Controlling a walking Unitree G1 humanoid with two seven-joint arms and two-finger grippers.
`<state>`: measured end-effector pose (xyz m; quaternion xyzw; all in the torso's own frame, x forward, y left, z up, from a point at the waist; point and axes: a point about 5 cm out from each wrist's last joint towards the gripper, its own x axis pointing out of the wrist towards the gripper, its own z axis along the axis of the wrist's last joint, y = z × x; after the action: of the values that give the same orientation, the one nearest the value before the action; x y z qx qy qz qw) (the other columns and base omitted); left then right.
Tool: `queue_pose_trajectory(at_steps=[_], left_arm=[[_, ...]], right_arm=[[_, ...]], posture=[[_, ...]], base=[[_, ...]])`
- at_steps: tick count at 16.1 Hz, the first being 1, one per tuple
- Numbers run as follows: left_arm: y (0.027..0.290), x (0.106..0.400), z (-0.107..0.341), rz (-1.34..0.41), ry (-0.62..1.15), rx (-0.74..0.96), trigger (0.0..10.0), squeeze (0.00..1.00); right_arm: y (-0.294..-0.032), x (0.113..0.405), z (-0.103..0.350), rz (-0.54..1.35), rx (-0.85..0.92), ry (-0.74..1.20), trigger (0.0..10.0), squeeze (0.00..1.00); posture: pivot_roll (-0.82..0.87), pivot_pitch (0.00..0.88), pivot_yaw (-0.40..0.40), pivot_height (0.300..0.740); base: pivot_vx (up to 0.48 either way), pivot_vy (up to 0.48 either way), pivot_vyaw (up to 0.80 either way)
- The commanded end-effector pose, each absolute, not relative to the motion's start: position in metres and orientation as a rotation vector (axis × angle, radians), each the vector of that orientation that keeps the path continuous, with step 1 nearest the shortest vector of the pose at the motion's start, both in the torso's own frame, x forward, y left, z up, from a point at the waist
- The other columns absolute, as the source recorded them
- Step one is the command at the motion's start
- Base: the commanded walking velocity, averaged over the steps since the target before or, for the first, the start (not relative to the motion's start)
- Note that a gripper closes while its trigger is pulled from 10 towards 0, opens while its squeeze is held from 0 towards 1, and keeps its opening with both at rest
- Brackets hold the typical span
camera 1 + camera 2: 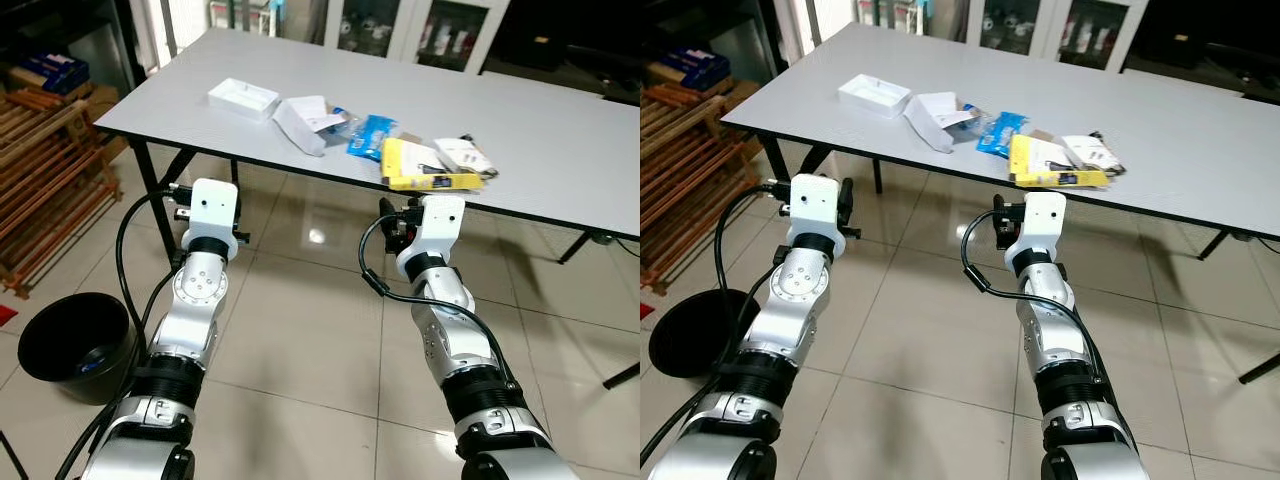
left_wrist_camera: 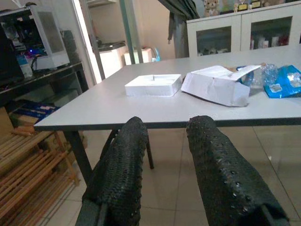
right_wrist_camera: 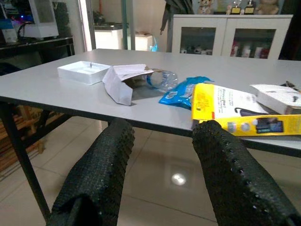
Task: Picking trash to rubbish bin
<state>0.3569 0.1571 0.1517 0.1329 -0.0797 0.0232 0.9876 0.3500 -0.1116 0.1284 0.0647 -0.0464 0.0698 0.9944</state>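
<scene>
Trash lies in a loose row along the near part of the grey table: a shallow white box lid at the left end, then a crumpled white carton, a blue foil wrapper, a flat yellow package at the table's front edge, and a white and black packet just behind it. Both arms are raised in front of the table, above the height of its top. The left gripper has its two fingers spread with nothing between them, facing the lid and carton; the right gripper is likewise spread and empty, facing the yellow package. A black rubbish bin stands on the tiled floor, in front of the table's left end, beside the left arm. The best first pick looks to be the yellow package: it is nearest, and its edge at the rim gives the studded rubbery fingers something to close on. Flat glossy card may slide, so a firm pinch across the thin edge should serve. The crumpled carton is soft and would crush rather than slip.
</scene>
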Motion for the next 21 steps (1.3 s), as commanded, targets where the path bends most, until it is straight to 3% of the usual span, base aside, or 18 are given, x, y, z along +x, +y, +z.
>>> queue_pose_trajectory(at_steps=[1,6,21], left_arm=[[0.1467,0.3599,0.1617,0.015,-0.2,0.276,10.0,0.0],[0.1443,0.3597,0.1613,0.004,-0.202,0.29,10.0,0.0],[0.144,0.3597,0.1581,-0.009,-0.188,0.305,10.0,0.0]], right_arm=[[-0.115,0.35,0.1316,0.143,0.13,-0.102,10.0,0.0],[-0.1129,0.351,0.1315,0.157,0.145,-0.087,10.0,0.0],[-0.1097,0.3502,0.1314,0.175,0.139,-0.09,10.0,0.0]], posture=[[0.03,0.009,-0.092,0.74],[0.03,0.007,-0.095,0.74],[0.03,0.009,-0.096,0.74]], base=[[0.326,0.0,0.0],[0.324,0.0,-0.32],[0.35,0.0,0.0]])
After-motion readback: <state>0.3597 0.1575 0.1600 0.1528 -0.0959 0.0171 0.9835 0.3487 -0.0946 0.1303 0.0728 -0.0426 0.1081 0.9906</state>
